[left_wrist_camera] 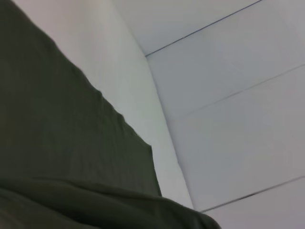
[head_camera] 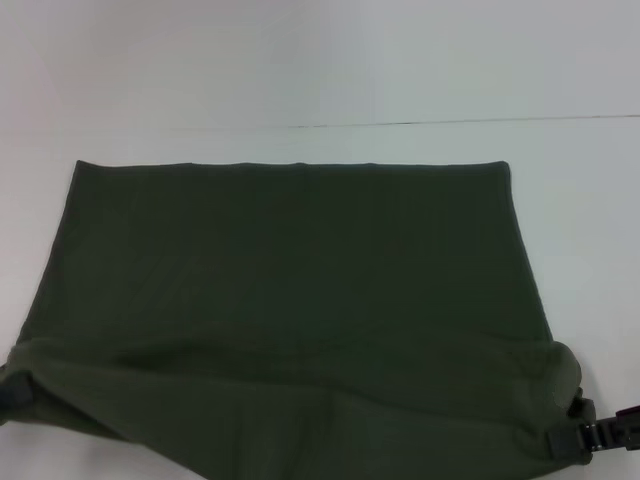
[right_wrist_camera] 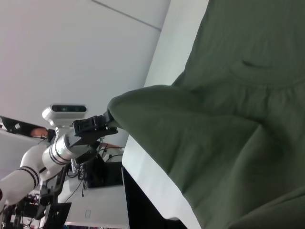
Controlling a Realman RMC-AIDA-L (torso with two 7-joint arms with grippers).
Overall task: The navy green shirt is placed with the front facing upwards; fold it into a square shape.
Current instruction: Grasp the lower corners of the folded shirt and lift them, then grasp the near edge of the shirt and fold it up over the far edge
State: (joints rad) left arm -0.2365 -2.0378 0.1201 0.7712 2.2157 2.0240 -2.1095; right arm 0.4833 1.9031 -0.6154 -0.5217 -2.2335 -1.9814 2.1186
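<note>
The navy green shirt (head_camera: pixel 290 260) lies across the white table (head_camera: pixel 585 200) as a wide dark olive rectangle with a straight far edge. Its near edge is lifted off the table and sags between two raised corners. My left gripper (head_camera: pixel 12 392) is at the near left corner, and the right wrist view shows this left gripper (right_wrist_camera: pixel 106 123) shut on a pinched corner of the shirt (right_wrist_camera: pixel 228 119). At the near right corner my right gripper (head_camera: pixel 588 436) holds the cloth bunched above it. In the left wrist view only the shirt (left_wrist_camera: pixel 57 143), table and pale wall show.
Bare white table (left_wrist_camera: pixel 143 95) surrounds the shirt at the far side and on both sides, with a pale wall (head_camera: pixel 320 60) behind. Past the table's near edge (right_wrist_camera: pixel 152 188), the right wrist view shows the robot's left arm (right_wrist_camera: pixel 28 171), cables and dark equipment.
</note>
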